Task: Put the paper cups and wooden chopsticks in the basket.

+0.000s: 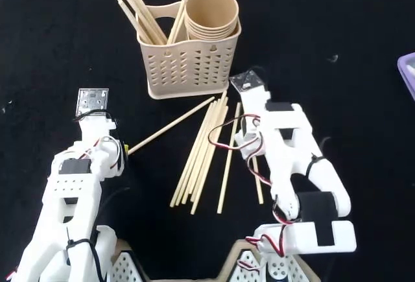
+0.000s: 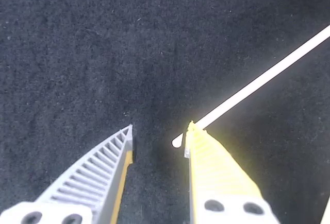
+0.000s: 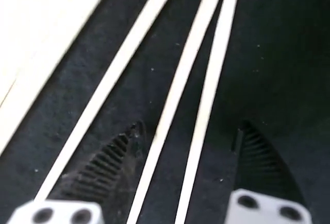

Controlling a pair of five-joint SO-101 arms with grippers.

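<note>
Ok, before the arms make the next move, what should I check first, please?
1. Open right gripper: ok.
2. A chopstick pair between its fingers: ok, lying flat.
3. Open left gripper: ok.
4. The single chopstick well inside it: not ok, just its end at the yellow finger.
5. The paper cups in the basket: ok, stacked.
6. No chopsticks outside: not ok, a bundle lies loose.

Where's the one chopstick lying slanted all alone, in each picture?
High view: slanted chopstick, from beside the left arm toward the basket.
Left wrist view: it ends by the yellow tip of the left tool.
Right wrist view: several sticks; cannot tell which.
Shared landmark: black table.
</note>
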